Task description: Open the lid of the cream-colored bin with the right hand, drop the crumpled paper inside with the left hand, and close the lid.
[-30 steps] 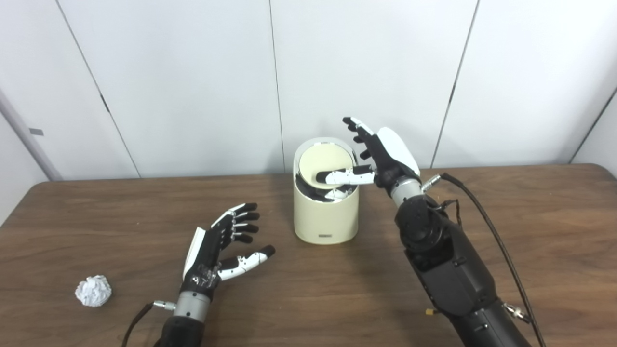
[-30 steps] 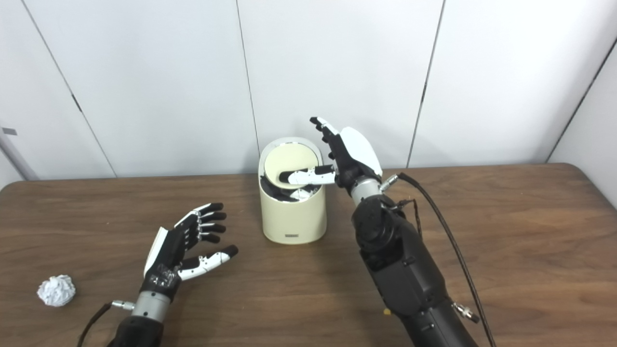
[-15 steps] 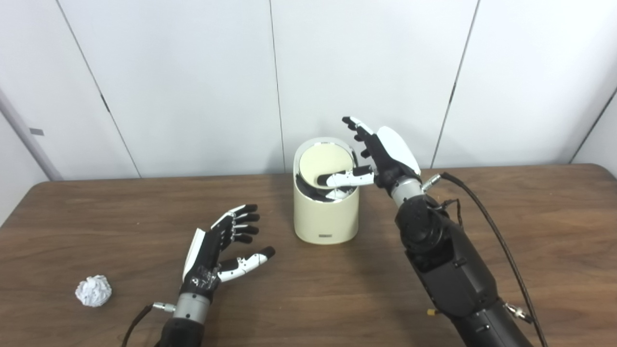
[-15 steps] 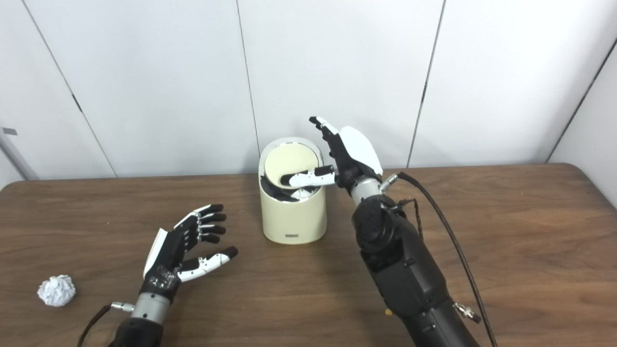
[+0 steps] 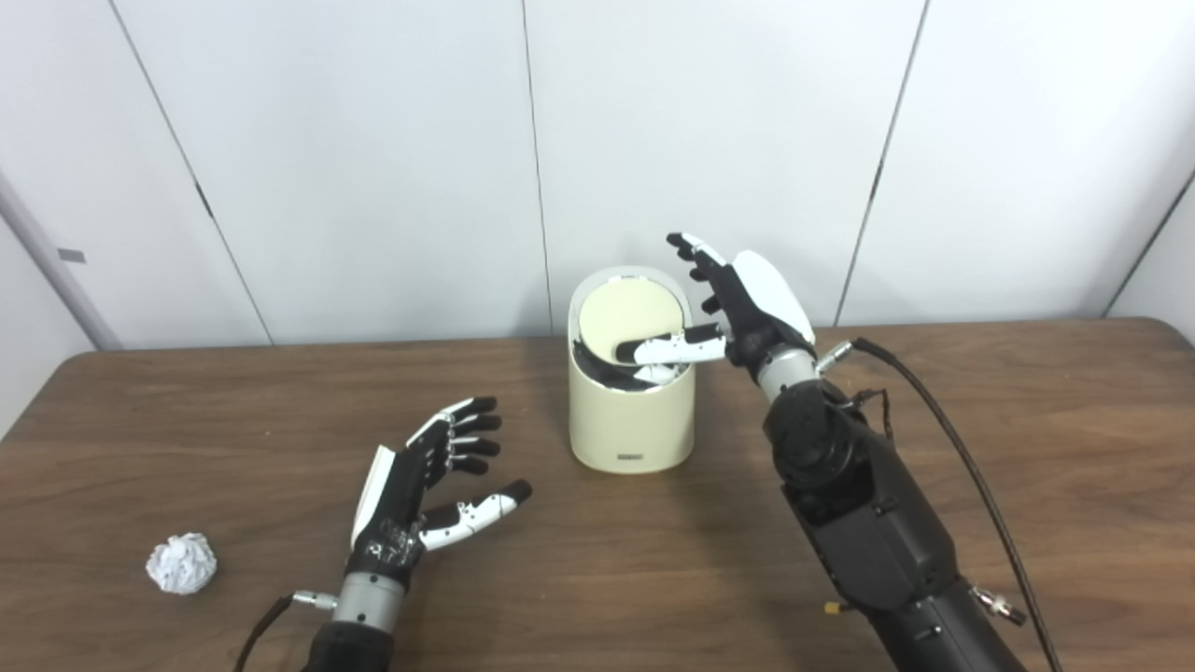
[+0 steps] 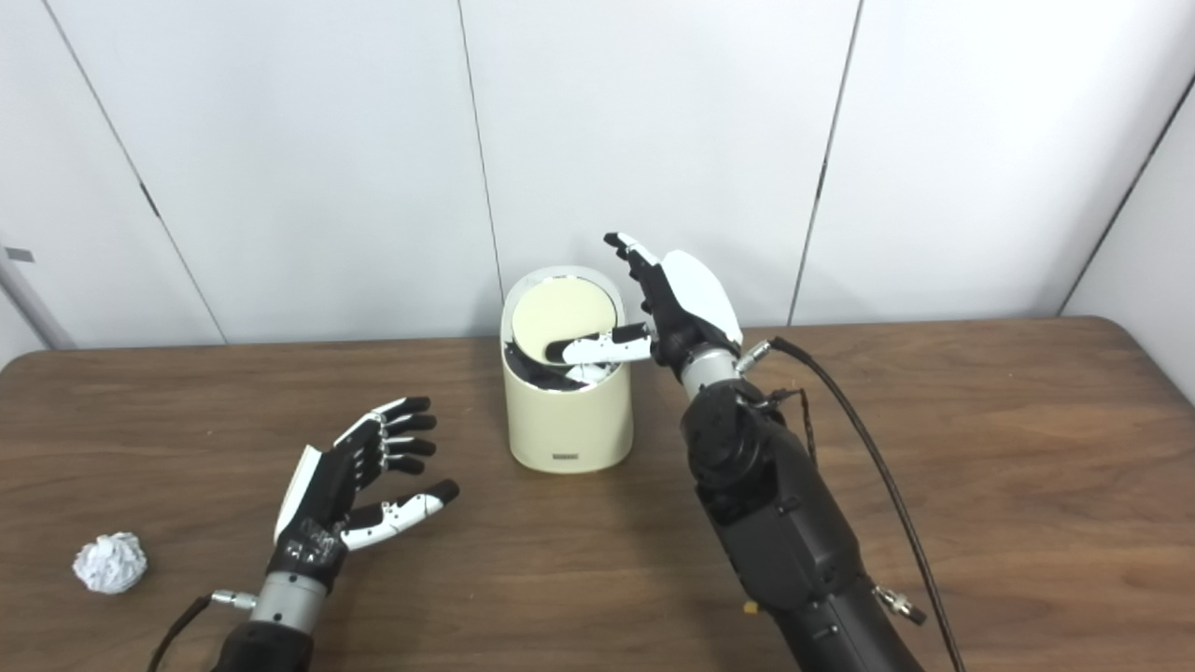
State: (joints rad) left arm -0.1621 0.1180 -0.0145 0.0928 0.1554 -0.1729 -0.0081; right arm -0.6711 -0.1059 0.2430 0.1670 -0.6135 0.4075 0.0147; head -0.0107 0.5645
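The cream-colored bin (image 5: 632, 415) stands at the table's back middle. Its round lid (image 5: 627, 313) is tilted up toward the wall, showing a dark inside with something white in it. My right hand (image 5: 738, 303) is at the bin's right rim, fingers spread upward, thumb lying across the opening under the raised lid. It grips nothing. A crumpled white paper ball (image 5: 181, 563) lies on the table at the front left. My left hand (image 5: 425, 481) hovers open between the paper and the bin, palm facing right, holding nothing.
The brown wooden table (image 5: 1027, 448) ends at a white panelled wall close behind the bin. A black cable (image 5: 943, 439) runs along my right forearm over the table's right side.
My left hand has drawn back a little toward the front edge. My right hand has sunk slightly at the bin, and the lid has dropped a touch with it.
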